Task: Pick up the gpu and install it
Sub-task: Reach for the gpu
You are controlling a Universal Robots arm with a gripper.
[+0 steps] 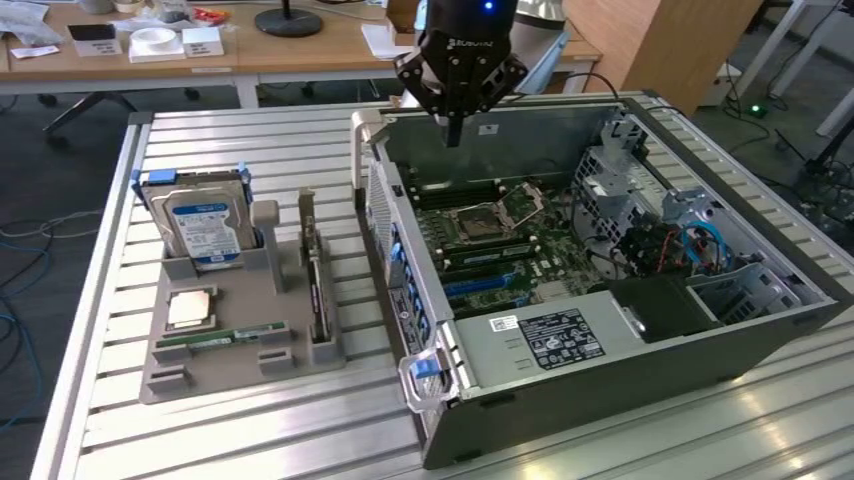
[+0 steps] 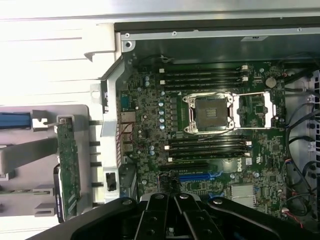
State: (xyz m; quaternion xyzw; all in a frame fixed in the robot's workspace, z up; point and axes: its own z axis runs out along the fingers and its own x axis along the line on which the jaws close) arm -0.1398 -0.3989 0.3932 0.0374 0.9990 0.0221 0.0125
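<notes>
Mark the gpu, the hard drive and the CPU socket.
gpu (image 1: 318,295): exterior view, upper edge.
hard drive (image 1: 207,228): exterior view, blue label.
CPU socket (image 2: 212,112): wrist view, dark centre.

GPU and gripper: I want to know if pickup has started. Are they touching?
Apart. The exterior view shows the gripper hanging above the open computer case, with the gpu standing in the grey holder off to that view's left.

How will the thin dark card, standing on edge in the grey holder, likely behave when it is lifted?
The thin dark expansion card looks stiff and probably light, being a slim flat board. Standing on edge in the grey holder, it may tip if pushed sideways. Its exposed circuitry seems fragile.
</notes>
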